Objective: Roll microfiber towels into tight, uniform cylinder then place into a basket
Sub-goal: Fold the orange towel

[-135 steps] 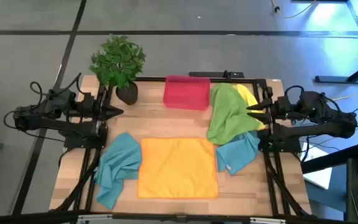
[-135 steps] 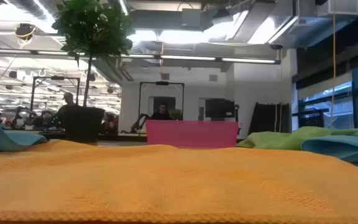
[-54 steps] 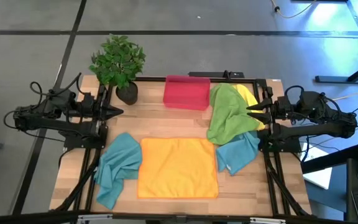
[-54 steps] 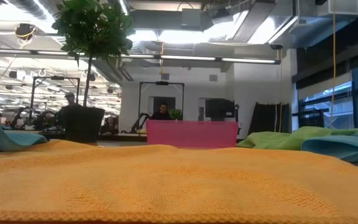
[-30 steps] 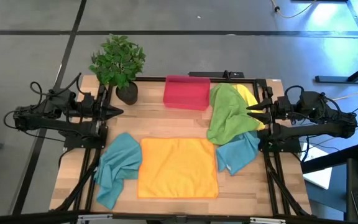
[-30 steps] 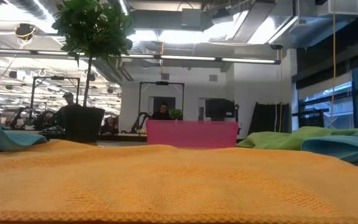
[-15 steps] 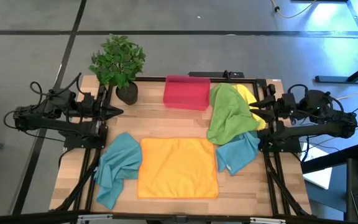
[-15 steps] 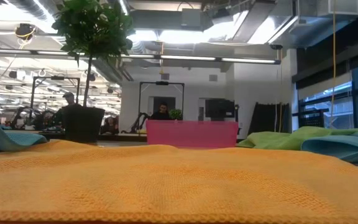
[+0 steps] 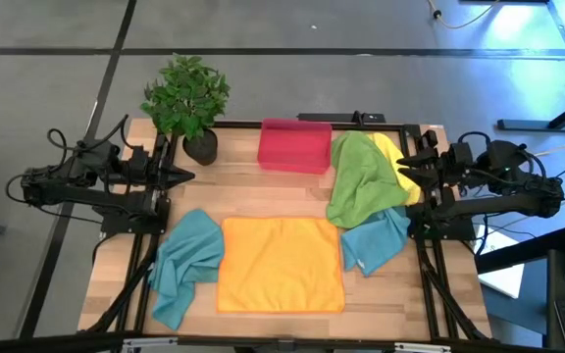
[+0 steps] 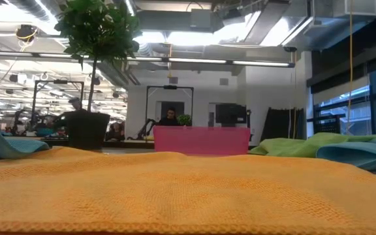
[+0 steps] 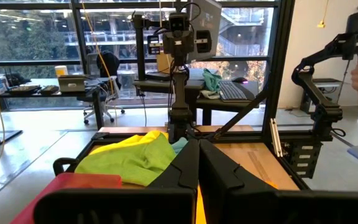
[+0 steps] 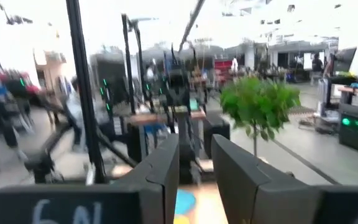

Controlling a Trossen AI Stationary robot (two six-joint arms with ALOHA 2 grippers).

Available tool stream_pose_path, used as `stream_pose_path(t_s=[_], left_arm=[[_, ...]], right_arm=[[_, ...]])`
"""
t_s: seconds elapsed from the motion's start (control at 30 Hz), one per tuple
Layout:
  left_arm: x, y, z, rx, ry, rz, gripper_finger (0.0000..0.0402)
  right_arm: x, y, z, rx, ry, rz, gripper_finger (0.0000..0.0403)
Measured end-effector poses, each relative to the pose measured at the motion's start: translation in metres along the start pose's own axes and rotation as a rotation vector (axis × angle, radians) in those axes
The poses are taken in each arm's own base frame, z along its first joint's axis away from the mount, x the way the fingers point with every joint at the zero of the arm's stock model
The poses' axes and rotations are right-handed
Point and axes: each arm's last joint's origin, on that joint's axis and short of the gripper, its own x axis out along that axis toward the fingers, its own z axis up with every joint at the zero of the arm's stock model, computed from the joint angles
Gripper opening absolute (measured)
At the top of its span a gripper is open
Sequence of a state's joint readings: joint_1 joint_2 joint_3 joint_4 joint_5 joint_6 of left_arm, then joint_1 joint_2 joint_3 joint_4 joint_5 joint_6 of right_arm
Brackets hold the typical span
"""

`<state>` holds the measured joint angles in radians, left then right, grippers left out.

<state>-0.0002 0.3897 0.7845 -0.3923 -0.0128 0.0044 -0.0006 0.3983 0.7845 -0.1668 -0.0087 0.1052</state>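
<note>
The orange towel (image 9: 281, 263) lies flat at the table's near middle and fills the low view's foreground (image 10: 188, 189). One teal towel (image 9: 186, 263) lies crumpled at its left, another (image 9: 373, 243) at its right. The green towel (image 9: 359, 181) lies heaped over the yellow one (image 9: 392, 152) at the far right. The red-pink basket (image 9: 295, 145) stands at the far middle. My left gripper (image 9: 186, 176) is shut at the left edge, seen also in its wrist view (image 11: 198, 155). My right gripper (image 9: 403, 169) is open beside the green and yellow towels, touching nothing (image 12: 194, 155).
A potted plant (image 9: 186, 96) stands at the far left corner, next to the basket. Black frame rails (image 9: 155, 255) run along the table's left and right sides. Bare wood (image 9: 233, 191) shows between the basket and the orange towel.
My right gripper has risen and turned a little. The towels and the basket lie as before.
</note>
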Motion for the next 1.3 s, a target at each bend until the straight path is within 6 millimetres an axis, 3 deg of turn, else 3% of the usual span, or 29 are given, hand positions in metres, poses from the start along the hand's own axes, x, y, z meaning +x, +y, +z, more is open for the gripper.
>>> stream_pose_path(t_s=[0.2,0.7,0.97,1.3], left_arm=[[0.0,0.0,0.0,0.0,0.0,0.0,0.0],[0.0,0.0,0.0,0.0,0.0,0.0,0.0],[0.0,0.0,0.0,0.0,0.0,0.0,0.0],[0.0,0.0,0.0,0.0,0.0,0.0,0.0]], right_arm=[[0.015,0.005,-0.004,0.041,0.037,0.175,0.0098],[0.094,-0.002,-0.074,0.059,0.359,0.152,0.0098],[0.113,0.02,-0.101,0.233,0.516,0.38,0.0098],[0.149,0.027,-0.158,0.012,0.623,0.064,0.0098]])
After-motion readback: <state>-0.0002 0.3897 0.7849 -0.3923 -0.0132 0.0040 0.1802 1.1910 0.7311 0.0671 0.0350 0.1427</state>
